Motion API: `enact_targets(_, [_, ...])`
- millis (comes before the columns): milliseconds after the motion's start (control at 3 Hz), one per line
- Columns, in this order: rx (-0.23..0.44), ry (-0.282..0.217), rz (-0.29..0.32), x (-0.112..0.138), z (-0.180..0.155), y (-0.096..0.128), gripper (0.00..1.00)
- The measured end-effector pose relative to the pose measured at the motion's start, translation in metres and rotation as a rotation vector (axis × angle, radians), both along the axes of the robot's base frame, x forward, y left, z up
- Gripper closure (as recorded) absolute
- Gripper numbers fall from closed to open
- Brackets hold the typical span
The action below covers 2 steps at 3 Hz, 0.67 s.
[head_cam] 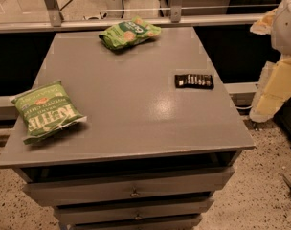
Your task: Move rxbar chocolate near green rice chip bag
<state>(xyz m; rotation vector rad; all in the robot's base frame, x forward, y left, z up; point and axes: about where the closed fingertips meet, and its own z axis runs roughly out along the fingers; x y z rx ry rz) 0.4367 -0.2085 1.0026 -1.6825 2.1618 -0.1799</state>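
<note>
The rxbar chocolate (194, 81) is a small flat black wrapper with white lettering, lying at the right side of the grey table top (136, 109). The green rice chip bag (129, 33) is light green and lies at the far edge of the table, a little left of centre. The two are well apart. My open gripper, white and yellowish, shows at the right edge of the picture, off the table and right of the bar.
A larger darker green Kettle bag (46, 111) lies at the table's left front. The table has drawers (133, 190) below its front edge. A railing and window (136, 18) run behind the table. Speckled floor lies to the right.
</note>
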Motion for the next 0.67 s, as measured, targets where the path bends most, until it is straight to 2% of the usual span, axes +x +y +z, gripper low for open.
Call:
enact_targets(333, [0.000, 0.000, 0.000, 0.0000, 0.0001, 0.0000, 0.00])
enact_targets(667, [0.027, -0.008, 0.021, 0.0085, -0.0058, 0.0040, 0.00])
